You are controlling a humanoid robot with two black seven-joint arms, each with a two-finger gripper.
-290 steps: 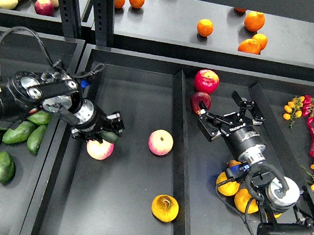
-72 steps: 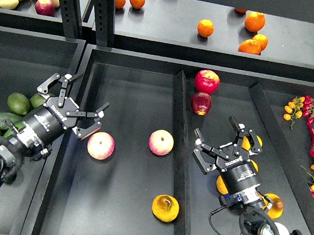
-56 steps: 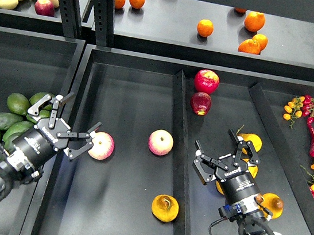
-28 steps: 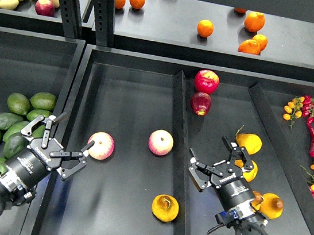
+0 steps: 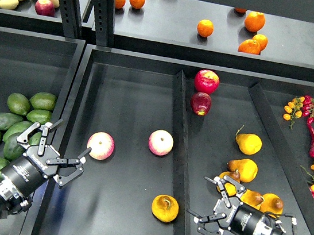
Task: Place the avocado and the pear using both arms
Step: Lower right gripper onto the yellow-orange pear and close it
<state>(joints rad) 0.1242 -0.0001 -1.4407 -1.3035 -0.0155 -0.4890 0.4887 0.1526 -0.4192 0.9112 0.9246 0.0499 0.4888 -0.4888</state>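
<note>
The pear is golden orange with a brown blotch. It lies in the middle tray near the front, beside the divider. My right gripper is open and empty. It is low in the right tray, just across the divider from the pear. Several avocados lie in the left bin. The darkest avocado lies right next to my left arm. My left gripper is open and empty over the wall between bin and tray. One fingertip is close to a pink-yellow apple.
A second apple lies mid-tray. Two red apples sit at the back. Several yellow pears lie in the right tray by my right arm. Chillies and small tomatoes are far right. Oranges are on the shelf behind.
Both arms have drawn back toward the front edge. The right gripper sank low and turned left, uncovering the pears in the right tray. The avocado that my left gripper held is now in the left bin.
</note>
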